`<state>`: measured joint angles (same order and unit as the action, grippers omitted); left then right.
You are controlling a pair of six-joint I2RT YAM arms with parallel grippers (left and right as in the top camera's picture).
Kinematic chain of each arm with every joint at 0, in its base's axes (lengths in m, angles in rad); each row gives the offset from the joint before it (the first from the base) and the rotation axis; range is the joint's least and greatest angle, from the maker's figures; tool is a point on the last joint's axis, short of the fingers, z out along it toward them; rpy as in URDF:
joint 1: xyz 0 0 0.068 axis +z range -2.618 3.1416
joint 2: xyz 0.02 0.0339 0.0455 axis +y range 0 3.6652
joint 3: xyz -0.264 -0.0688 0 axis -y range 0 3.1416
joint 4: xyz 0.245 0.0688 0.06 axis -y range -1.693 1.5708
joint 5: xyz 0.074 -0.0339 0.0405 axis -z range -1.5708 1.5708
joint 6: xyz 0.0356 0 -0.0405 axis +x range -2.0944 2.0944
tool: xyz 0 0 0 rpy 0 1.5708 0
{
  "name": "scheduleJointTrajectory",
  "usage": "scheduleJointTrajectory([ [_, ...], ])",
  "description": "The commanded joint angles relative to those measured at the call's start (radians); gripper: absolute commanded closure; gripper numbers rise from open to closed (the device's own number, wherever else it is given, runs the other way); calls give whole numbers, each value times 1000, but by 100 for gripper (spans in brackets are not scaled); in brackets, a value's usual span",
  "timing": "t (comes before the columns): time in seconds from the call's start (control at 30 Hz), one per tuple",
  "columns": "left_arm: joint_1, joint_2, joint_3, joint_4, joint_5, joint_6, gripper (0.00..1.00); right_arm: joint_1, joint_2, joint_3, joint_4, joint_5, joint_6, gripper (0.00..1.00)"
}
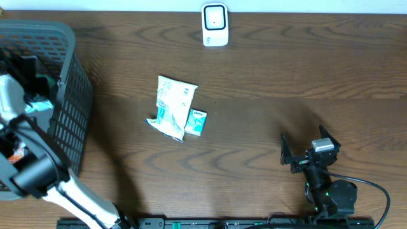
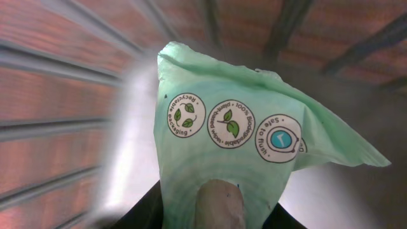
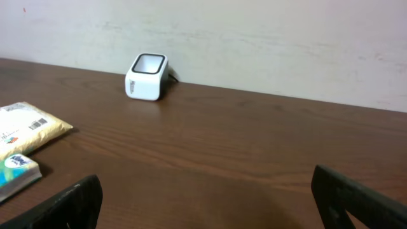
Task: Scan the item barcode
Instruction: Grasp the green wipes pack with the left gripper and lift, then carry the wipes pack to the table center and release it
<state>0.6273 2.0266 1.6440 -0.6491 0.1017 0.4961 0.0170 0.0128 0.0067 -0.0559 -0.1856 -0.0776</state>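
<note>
- While the left gripper (image 2: 219,211) reaches inside the basket (image 1: 70,95), it pinches a green packet (image 2: 254,102) between its fingers.
- Right gripper (image 1: 306,146) stands wide open, empty, well apart from the scanner (image 1: 215,25) across the surface (image 1: 286,76).

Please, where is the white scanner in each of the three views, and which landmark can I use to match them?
Overhead: the white scanner stands at the top edge, slightly right of centre.
Left wrist: not in it; a green packet fills the view.
Right wrist: the white scanner is upper left, near the wall.
Shared landmark: the white pouch, below the scanner overhead, at the left edge in the right wrist view.
</note>
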Motion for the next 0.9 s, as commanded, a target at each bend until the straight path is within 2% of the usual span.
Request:
scheduleJointTrajectory([
  [0.0,0,-181,7,3,2,-77,68,-10,-2,-1,-4,0,5,1],
  [0.17,0,-378,7,3,2,-179,67,-10,-2,-1,-4,0,5,1],
  [0.2,0,-463,7,3,2,-257,68,-10,-2,-1,-4,0,5,1],
  [0.33,-8,-626,7,-24,6,-524,68,-10,-2,-1,-4,0,5,1],
  [0.43,-35,-718,7,-72,87,-675,69,-10,-2,-1,-4,0,5,1],
  [0.47,-49,-739,7,-94,126,-717,77,-10,-2,-1,-5,0,5,1],
  [0.53,-91,-767,7,-137,206,-802,80,-10,-2,-1,-4,0,5,1],
  [0.67,-228,-757,6,-193,314,-824,79,-10,-2,-1,-5,0,5,1],
  [0.87,-497,-673,-5,-231,325,-835,79,-10,-2,-1,-4,0,5,1],
])
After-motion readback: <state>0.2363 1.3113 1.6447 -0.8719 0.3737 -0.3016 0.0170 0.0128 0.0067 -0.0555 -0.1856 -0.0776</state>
